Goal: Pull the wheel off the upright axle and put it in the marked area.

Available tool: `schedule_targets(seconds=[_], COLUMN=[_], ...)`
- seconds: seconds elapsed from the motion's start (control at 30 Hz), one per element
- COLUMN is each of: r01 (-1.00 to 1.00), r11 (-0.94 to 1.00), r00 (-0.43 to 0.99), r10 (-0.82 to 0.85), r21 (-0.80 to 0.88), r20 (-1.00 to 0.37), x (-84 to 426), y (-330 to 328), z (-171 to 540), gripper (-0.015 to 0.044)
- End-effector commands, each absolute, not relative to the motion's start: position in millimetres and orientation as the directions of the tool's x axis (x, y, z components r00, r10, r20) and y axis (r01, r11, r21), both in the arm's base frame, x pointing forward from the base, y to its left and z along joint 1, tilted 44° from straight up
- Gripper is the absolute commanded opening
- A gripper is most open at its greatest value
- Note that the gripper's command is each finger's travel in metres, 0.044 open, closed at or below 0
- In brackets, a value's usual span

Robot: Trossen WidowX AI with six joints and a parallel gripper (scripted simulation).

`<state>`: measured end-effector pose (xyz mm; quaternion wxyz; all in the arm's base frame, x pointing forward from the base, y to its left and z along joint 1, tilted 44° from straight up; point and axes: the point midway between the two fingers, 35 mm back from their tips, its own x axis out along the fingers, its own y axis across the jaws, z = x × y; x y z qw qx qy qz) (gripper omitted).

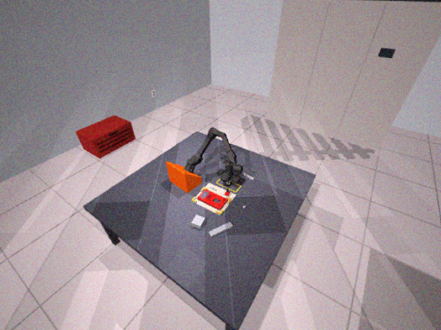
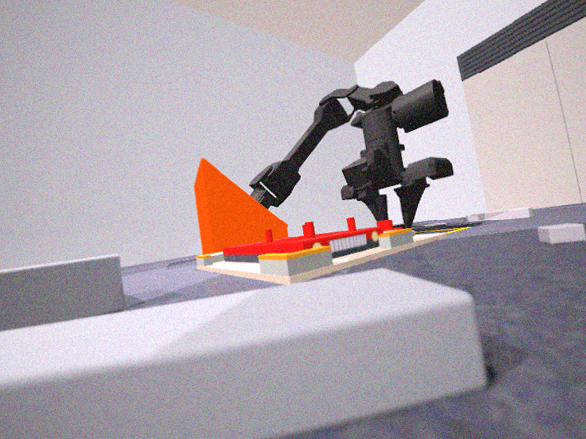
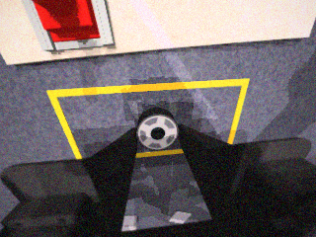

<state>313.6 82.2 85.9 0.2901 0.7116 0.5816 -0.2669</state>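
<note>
My gripper (image 1: pixel 228 182) (image 2: pixel 394 225) (image 3: pixel 157 129) points down with its fingertips low over the marked area. It is shut on the wheel (image 3: pixel 157 119), a black tyre with a pale spoked hub facing the wrist camera. The marked area is a yellow outline (image 1: pixel 231 189) (image 2: pixel 456 231) (image 3: pixel 148 88); the wheel shows inside it, near its near line. Whether the wheel touches the table cannot be told; in the exterior view it is hidden. The red axle base (image 1: pixel 227 193) (image 2: pixel 385 225) (image 3: pixel 74 22) stands beyond the outline with no wheel on it.
A cream board (image 2: pixel 238 266) (image 3: pixel 197 25) with a red panel (image 1: pixel 210 199) adjoins the marked area. An orange wedge (image 1: pixel 183 178) (image 2: pixel 237 208) stands beside the board. Pale blocks (image 1: pixel 198 222) (image 1: pixel 220 229) (image 2: pixel 562 233) lie around on the table.
</note>
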Motion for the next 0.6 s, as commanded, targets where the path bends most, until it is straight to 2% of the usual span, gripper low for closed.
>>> schedule_targets(seconds=[0.0, 0.1, 0.37, 0.43, 0.53, 0.57], r01=[0.983, 0.983, 0.982, 0.981, 0.982, 0.982], r11=[-0.153, -0.154, -0.161, -0.168, -0.165, -0.163], r00=[0.181, 0.181, 0.185, 0.183, 0.180, 0.179], r10=[0.673, 0.672, 0.668, 0.661, 0.656, 0.657], r21=[0.104, 0.104, 0.102, 0.095, 0.093, 0.093], r20=[-0.717, -0.718, -0.721, -0.727, -0.733, -0.732], x=[313.6, 313.0, 302.7, 296.7, 259.4, 245.8], y=[82.3, 76.8, 41.8, 37.6, 12.1, 5.6], z=[86.3, 91.5, 128.7, 120.4, 122.2, 123.1], gripper=[0.0236, 0.0300, 0.0300, 0.0352, 0.0431, 0.0440])
